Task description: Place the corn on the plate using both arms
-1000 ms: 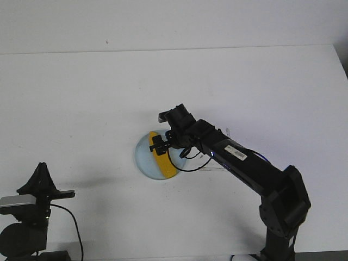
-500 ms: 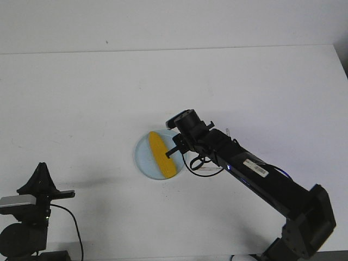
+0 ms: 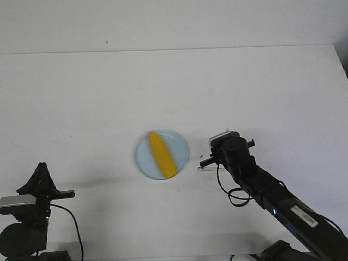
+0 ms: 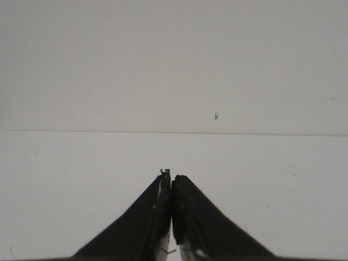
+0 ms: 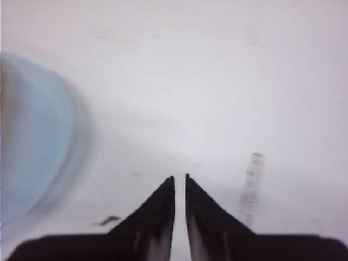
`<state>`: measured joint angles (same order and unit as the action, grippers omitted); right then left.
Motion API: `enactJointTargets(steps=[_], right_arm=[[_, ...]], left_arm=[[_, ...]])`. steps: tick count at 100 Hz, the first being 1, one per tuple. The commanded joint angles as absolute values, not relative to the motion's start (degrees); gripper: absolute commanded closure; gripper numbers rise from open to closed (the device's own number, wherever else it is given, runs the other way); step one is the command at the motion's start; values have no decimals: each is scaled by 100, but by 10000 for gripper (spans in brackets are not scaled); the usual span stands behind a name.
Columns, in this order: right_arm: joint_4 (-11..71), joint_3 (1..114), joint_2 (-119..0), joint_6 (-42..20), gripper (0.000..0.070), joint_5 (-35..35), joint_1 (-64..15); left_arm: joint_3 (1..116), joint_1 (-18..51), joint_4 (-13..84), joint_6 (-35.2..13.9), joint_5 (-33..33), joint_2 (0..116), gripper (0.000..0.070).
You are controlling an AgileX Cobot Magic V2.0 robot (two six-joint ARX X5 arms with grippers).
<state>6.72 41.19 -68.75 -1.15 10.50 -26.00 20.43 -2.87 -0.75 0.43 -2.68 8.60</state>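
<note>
Black and pointed, the right claw [image 5: 179, 182] has its two fingers almost together, with only a thin slit between them, and it holds nothing. In the front view this right claw [image 3: 205, 161] is low above the desk [image 3: 261, 92], just beside the right edge of the plate [image 3: 182, 147]. The left claw [image 4: 172, 182] is pressed fully together, also without load, and its arm sits at the near left corner, well apart from everything.

On the pale blue plate lies the corn [image 3: 162, 154], diagonal, with the narrow end toward the far side and the thick end at the near rim. So the placing looks finished.

One risk remains, I think: the right claw is close to the plate rim, so a sideways swing could push the light plate, or the hanging cable [image 3: 234, 196] could catch it, and the smooth corn could roll off.
</note>
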Motion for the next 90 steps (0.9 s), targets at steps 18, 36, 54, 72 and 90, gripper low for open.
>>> enactJointTargets(steps=[18,36,54,72,90], right_arm=[[-366,3083,-5655,329,662,1055,-1621],[-381,2624,-4615,305,664,1002,-755],[-351,2303,-3557,255,664,864,-220],[226,2268,-2510,113,664,864,-193],[325,2270,-1658,113,664,867,-191]], left_arm=[[2082,-298,-139,-8,-261,851,697],[2082,-298,-139,-8,-261,851,697],[2082,-298,-139,-8,-261,851,697],[2082,-298,-139,-8,-261,851,697],[2082,-298,-137,-8,-261,851,697]])
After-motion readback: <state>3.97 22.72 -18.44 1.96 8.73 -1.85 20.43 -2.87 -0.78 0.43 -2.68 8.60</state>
